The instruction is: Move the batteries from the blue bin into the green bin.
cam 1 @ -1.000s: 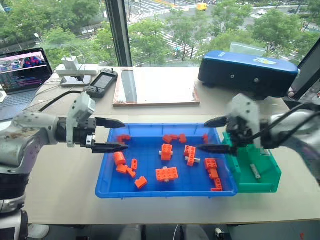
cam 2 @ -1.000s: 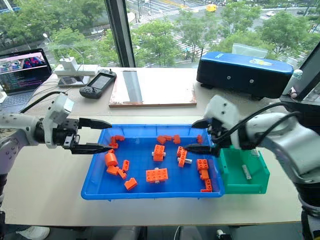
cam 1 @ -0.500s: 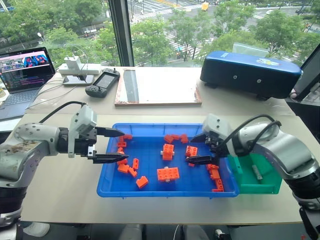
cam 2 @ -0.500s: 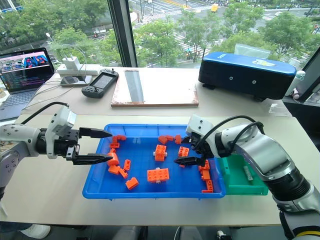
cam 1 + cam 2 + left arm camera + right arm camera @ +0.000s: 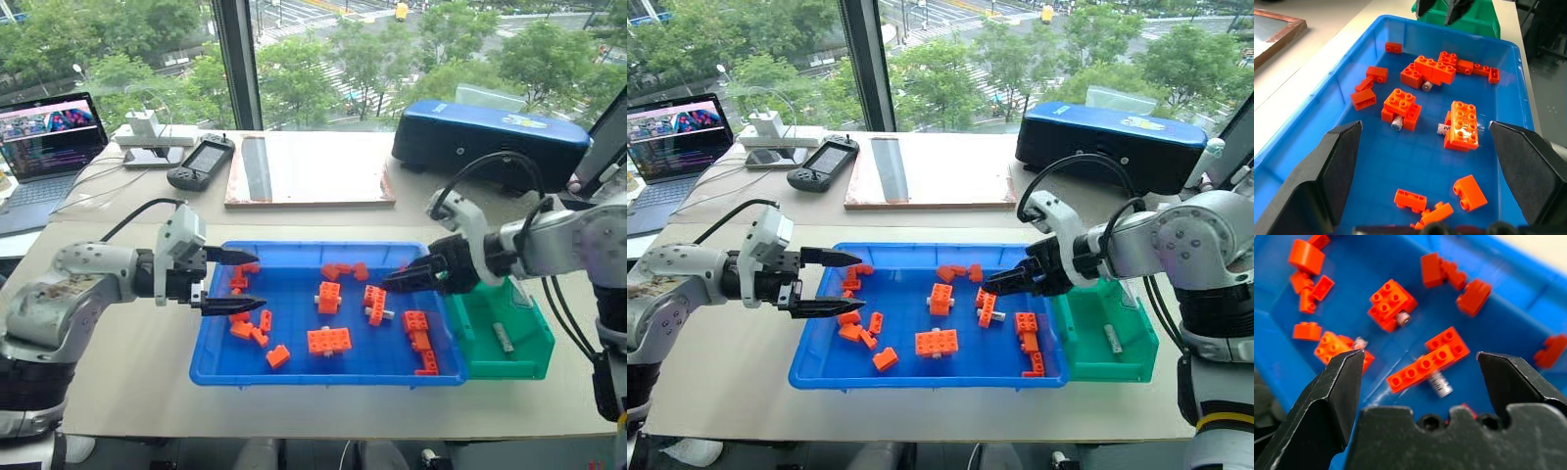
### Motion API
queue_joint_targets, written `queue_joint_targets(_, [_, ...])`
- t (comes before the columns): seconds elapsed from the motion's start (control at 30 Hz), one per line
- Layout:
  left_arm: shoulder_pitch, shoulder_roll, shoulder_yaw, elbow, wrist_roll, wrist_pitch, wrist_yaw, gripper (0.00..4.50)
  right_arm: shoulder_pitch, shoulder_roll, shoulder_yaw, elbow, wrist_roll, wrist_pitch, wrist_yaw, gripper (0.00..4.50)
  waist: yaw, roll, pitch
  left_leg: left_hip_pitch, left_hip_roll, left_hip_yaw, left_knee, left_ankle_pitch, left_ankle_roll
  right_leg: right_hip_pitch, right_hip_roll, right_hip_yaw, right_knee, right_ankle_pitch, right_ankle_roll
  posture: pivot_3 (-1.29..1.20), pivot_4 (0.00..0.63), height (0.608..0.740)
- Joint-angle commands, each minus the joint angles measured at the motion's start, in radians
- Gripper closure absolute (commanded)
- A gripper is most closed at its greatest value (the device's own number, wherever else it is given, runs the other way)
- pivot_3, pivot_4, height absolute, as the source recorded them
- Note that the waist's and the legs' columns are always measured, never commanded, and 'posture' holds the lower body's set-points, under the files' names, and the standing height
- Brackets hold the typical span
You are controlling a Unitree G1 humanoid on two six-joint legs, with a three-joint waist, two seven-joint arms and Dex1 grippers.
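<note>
Batteries (image 5: 1398, 122) in blue bin (image 5: 1386, 166) half-hidden under orange bricks (image 5: 1402, 104).

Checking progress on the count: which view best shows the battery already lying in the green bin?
The right eye view: the battery lies in plain sight on the floor of the green bin. The left eye view shows the same battery, farther toward its edge. The left wrist view catches the bin's near wall, not its floor.

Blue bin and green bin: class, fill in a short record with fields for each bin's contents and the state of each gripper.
blue bin: orange bricks scattered, batteries partly hidden under some of them
green bin: one battery inside
left gripper: open, empty, over the blue bin's left end
right gripper: open, empty, over the blue bin's right part
task: unfinished
</note>
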Motion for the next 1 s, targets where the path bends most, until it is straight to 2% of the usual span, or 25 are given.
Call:
queue_joint_targets(0.03, [-0.034,-0.008,-0.001,0.001,0.010,-0.026,0.005,0.00,0.067,-0.040,0.090,0.010,0.470,-0.195,-0.447,0.22,-0.001,0.000,0.000,0.000,0.000,0.000,0.000,0.000,0.000,0.000,0.000,0.000,0.000,0.000,0.000,0.00,0.150,0.732])
queue_joint_targets(0.1, [-0.035,-0.013,-0.004,0.001,0.014,-0.027,0.004,0.00,0.109,-0.038,0.122,-0.009,0.586,-0.297,-0.595,0.22,-0.003,0.000,0.000,0.000,0.000,0.000,0.000,0.000,0.000,0.000,0.000,0.000,0.000,0.000,0.000,0.00,0.150,0.732])
queue_joint_targets(0.23, [-0.030,-0.016,-0.004,-0.001,0.016,-0.036,0.005,0.00,0.160,0.019,0.102,-0.052,0.586,-0.369,-0.724,0.22,-0.006,-0.001,0.000,-0.001,0.000,0.001,0.000,0.000,0.000,0.000,-0.001,0.000,-0.002,0.000,0.000,0.00,0.150,0.732])
queue_joint_targets(0.63, [-0.004,-0.011,0.023,-0.026,0.004,-0.033,0.028,0.00,0.177,0.076,0.123,-0.084,0.586,-0.397,-0.896,0.22,-0.011,-0.001,0.000,-0.001,0.000,0.000,0.000,0.000,0.000,0.000,0.000,0.000,-0.002,0.000,0.000,0.00,0.150,0.732])
queue_joint_targets(0.73, [-0.002,-0.010,0.025,-0.029,0.005,-0.033,0.032,0.00,0.178,0.072,0.140,-0.092,0.586,-0.392,-0.912,0.86,-0.011,-0.001,0.000,-0.001,0.000,0.000,0.000,0.000,0.000,0.000,0.000,0.000,-0.002,0.000,0.000,0.00,0.150,0.732])
queue_joint_targets(1.0, [-0.006,-0.014,0.023,-0.024,0.010,-0.040,0.035,0.00,0.175,0.056,0.183,-0.101,0.586,-0.393,-0.947,3.66,-0.011,-0.001,0.000,-0.001,0.000,0.000,0.000,0.000,0.000,0.000,0.000,0.000,-0.002,0.000,0.000,0.00,0.150,0.732])
